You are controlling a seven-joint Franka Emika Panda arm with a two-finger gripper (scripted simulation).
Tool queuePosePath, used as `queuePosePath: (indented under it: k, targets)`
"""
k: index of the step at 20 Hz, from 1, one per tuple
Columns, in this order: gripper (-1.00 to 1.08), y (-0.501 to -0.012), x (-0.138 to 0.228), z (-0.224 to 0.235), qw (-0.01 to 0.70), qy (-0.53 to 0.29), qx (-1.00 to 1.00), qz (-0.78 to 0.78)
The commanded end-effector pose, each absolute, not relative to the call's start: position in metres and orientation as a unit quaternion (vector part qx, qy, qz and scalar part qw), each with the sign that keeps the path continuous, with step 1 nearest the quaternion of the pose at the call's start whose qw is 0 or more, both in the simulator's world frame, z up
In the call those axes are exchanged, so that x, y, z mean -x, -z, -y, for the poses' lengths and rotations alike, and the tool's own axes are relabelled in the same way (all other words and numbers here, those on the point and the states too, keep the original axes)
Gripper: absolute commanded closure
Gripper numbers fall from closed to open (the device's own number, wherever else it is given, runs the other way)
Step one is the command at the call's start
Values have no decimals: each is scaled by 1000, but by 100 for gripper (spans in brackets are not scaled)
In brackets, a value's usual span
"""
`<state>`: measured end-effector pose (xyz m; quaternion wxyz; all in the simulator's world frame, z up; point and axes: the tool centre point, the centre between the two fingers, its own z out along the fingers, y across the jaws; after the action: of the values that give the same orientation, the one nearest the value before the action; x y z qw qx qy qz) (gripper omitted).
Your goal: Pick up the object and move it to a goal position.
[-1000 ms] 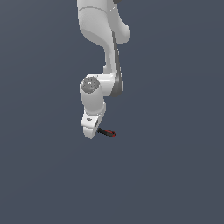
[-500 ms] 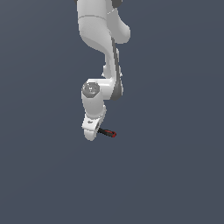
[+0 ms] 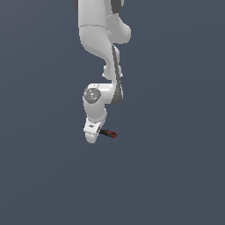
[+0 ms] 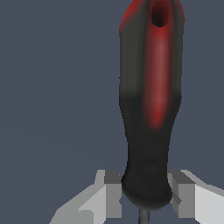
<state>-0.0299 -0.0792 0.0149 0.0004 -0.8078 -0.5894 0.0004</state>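
A plain, flat, dark slate-blue surface [image 3: 176,176] fills the whole exterior view from edge to edge, with no visible border, seam or texture (it reads as one even field of colour). The wrist view shows the same uniform dark slate-blue surface [image 4: 57,87] behind everything else. Whether this is a floor or a tabletop cannot be told, and a red-and-black object can be seen lying directly on it.
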Motion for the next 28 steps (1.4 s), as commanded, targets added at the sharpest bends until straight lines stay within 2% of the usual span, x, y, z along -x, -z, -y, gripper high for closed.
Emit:
queuePosePath:
  k: [1,16,28]
  targets:
    - [108,-15,29,79,0,0,808,589]
    - [108,-24,35,75,0,0,808,589]
    - [108,-82,69,49,-1,-1,808,590]
